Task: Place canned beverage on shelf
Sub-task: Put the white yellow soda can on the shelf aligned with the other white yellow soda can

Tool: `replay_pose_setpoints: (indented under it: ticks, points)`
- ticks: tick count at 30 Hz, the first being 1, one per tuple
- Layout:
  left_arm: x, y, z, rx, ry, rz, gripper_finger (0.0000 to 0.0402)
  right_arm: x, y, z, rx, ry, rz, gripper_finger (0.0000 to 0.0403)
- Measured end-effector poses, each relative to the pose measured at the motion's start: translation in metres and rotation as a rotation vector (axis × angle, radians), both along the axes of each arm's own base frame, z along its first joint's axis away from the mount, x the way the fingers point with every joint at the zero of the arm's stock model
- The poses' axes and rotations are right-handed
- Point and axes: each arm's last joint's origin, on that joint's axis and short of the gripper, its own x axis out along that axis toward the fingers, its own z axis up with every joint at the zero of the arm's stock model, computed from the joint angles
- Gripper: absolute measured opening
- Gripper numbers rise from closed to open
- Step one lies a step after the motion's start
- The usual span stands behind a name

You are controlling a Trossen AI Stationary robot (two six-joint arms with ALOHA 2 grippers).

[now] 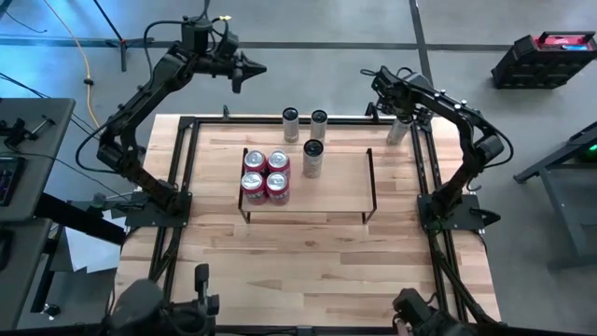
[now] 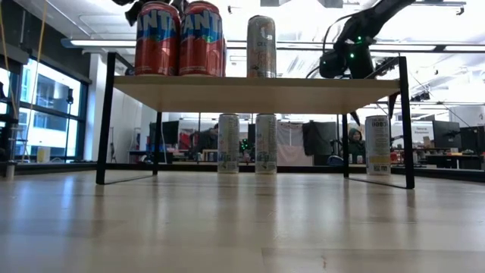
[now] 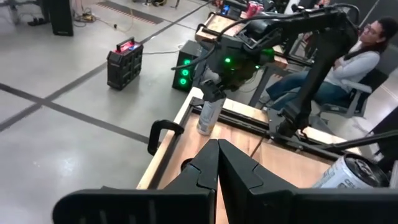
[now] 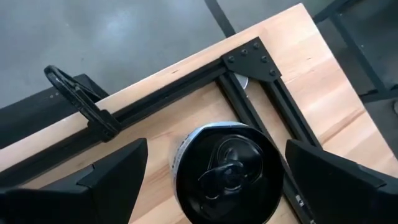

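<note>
One silver can stands upright, long axis vertical and pull-tab end up, at the counter's far right corner, well beyond the shelf. The right tool, spread wide, straddles it ungrasped; next comes lowering and closing. The left tool, pinched together, waits beyond the shelf's far left.

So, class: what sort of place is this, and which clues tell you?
Probably a robotics lab in an open workshop: bare concrete floor, a seated person beside the test table, and cases of equipment on the floor.
</note>
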Motion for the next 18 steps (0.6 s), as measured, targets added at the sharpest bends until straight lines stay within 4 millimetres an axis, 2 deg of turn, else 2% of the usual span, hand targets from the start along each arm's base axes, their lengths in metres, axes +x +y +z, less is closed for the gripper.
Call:
replay_pose_setpoints:
  ticks: [3,8,11,18]
  points:
    - [-0.002,-0.004,0.003,0.027,0.002,-0.006,0.0,-0.003,-0.002,-0.002,0.011,-0.026,-0.011,0.0359]
    - [-0.005,-0.007,0.006,0.035,0.007,-0.008,0.0,-0.006,0.001,-0.037,0.052,-0.095,-0.047,0.0344]
    - [-0.005,-0.008,0.007,0.038,0.006,-0.008,0.0,-0.003,0.004,-0.049,0.039,-0.12,-0.055,0.0343]
    - [-0.005,-0.008,0.007,0.048,0.006,-0.009,0.0,-0.003,0.007,-0.048,0.014,-0.066,-0.047,0.0343]
